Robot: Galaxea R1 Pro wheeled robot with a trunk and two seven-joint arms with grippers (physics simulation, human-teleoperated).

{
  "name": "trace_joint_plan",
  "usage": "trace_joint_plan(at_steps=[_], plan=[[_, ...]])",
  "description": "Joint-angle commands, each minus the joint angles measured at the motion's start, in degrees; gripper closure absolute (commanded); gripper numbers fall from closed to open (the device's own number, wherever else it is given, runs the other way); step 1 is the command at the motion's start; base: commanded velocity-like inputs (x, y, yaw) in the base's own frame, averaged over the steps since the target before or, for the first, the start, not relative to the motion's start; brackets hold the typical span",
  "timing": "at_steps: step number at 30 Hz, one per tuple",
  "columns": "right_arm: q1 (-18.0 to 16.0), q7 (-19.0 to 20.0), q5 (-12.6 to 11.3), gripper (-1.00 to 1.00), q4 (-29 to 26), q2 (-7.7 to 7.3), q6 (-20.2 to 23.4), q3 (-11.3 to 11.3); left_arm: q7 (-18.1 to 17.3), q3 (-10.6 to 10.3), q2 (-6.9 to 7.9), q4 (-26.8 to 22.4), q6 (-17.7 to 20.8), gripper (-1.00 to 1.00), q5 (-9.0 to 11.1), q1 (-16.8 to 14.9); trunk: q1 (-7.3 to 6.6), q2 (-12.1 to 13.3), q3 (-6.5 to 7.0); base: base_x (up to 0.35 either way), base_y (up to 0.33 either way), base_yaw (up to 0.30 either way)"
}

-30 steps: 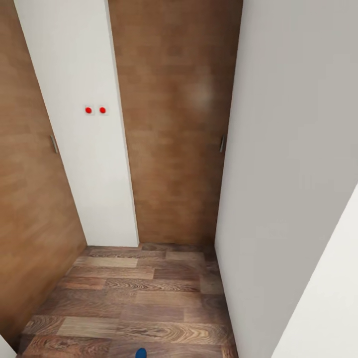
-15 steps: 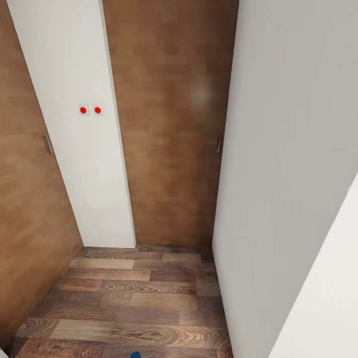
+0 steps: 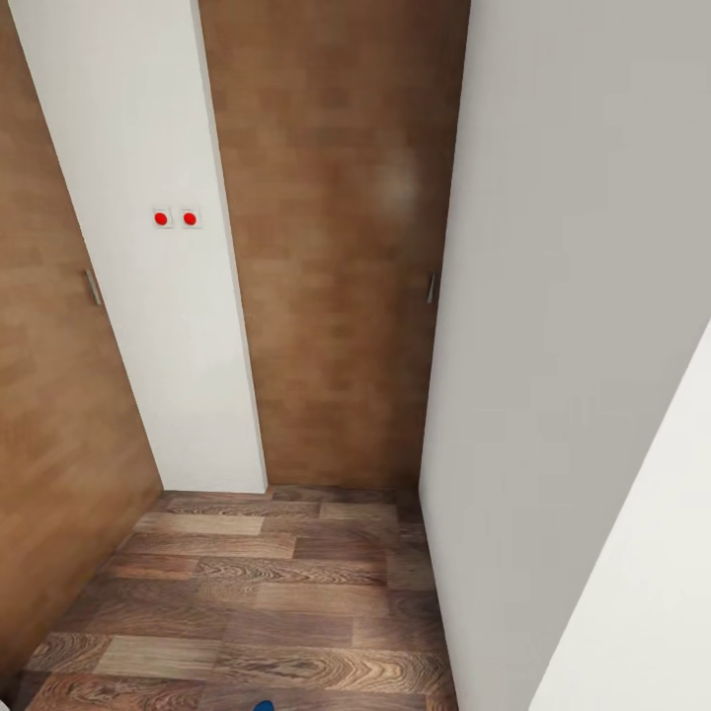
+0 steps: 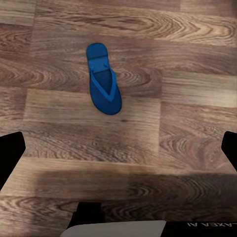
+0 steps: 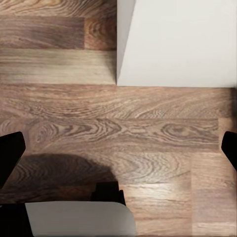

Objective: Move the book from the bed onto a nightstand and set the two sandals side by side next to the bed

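Head view drifted slightly since a second ago: camera moving, not scene; blue sandal slipping under near edge. Flat on wood floor, untouched. Left gripper spread wide, empty above it; right gripper likewise. Pickup likely next.

One sandal lies on the floor before a door.

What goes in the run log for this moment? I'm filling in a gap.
place: hallway facing wooden doors | sandal: one, flat on wood floor, ungrasped | left gripper: open, empty | right gripper: open, empty
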Motion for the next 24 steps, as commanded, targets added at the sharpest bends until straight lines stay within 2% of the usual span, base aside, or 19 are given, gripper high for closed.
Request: trace_joint_plan(at_steps=[1, 24], plan=[[0.0, 0.0, 0.0, -1.00, 0.2, 0.02, -0.1, -0.1, -0.1, 0.1, -0.02, 0.0, -0.2, -1.00, 0.2, 0.0, 0.00, 0.0, -0.05, 0.000, 0.000, 0.000], [0.0, 0.0, 0.0, -1.00, 0.7, -0.03, -0.1, -0.1, -0.1, 0.1, -0.01, 0.0, -0.2, -1.00, 0.2, 0.0, 0.00, 0.0, -0.05, 0.000, 0.000, 0.000]])
